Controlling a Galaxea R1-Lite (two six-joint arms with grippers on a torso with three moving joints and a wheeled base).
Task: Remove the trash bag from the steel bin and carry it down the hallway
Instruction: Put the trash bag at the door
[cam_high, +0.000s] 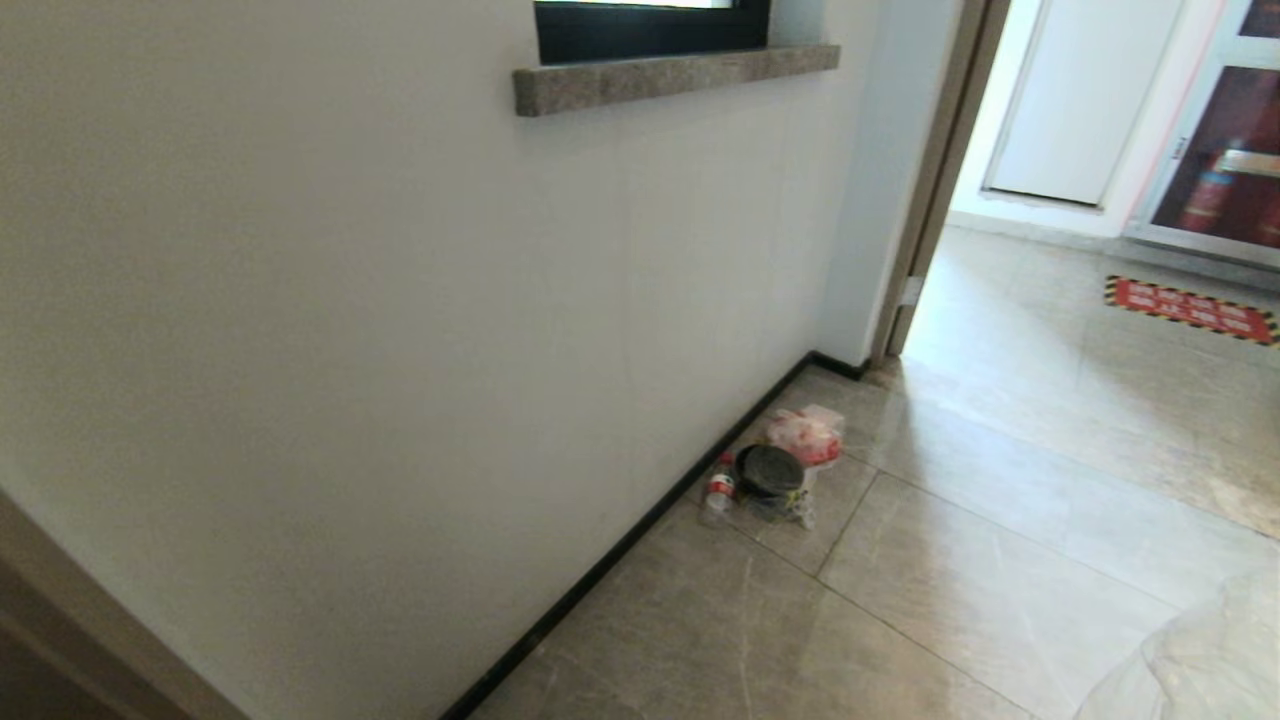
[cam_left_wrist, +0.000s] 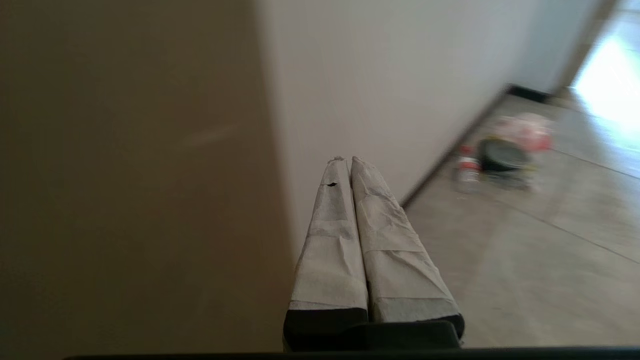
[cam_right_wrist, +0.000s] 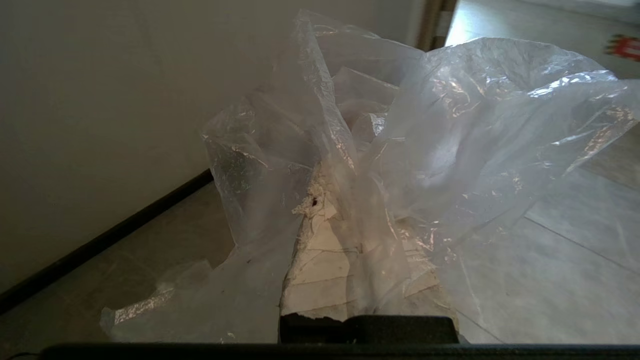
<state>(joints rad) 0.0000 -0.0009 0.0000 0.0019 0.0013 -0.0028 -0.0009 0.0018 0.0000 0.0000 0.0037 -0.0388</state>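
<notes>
The right gripper (cam_right_wrist: 350, 210) is clamping tight on the trash bag (cam_right_wrist: 450, 135), its taped fingers (cam_right_wrist: 325, 270) pinched together with the film bunched between them. The bag is looking thin, clear and heavily crinkled, billowing up and out around the fingertips and catching bright glints, with the floor tiles (cam_high: 1000, 590) showing through it. In the head view a pale edge of it is peeking in at the lower right corner (cam_high: 1200, 660). The left gripper (cam_left_wrist: 348, 162) is hanging empty, fingers pressed together, beside the white wall (cam_high: 400, 300). Ahead along the dark baseboard (cam_high: 620, 545), a round black tub is sitting among a small bottle (cam_high: 719, 490) and a reddish bag (cam_high: 806, 438), near the open doorway (cam_high: 1050, 200).
</notes>
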